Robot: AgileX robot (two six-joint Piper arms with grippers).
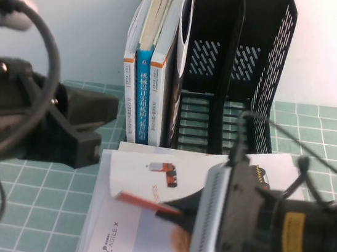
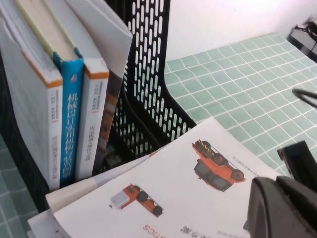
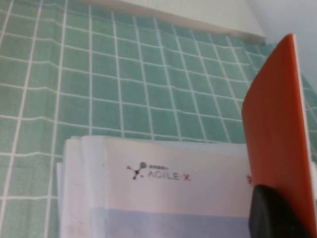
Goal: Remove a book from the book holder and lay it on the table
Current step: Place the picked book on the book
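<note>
The book (image 1: 212,169) is out of the black book holder (image 1: 250,68) and hangs tilted just in front of it. Its white cover with orange vehicles (image 2: 198,198) faces up and its red cover (image 3: 275,124) faces down. My right gripper (image 1: 185,210) is shut on the book's near edge, one black finger (image 3: 277,218) lying against the red side. Below the book lies a white "AGILE X" brochure (image 3: 163,188) on the green tiled table (image 1: 33,207). My left gripper (image 1: 90,131) hovers at the left, beside the holder, shut (image 2: 277,191) with nothing in it.
Three thick blue-and-white books (image 1: 148,67) stand in the holder's left compartment (image 2: 69,114), with a curled white sheet (image 1: 186,16) beside them. The right arm's cables (image 1: 302,150) arc over the table. A white wall stands behind the holder.
</note>
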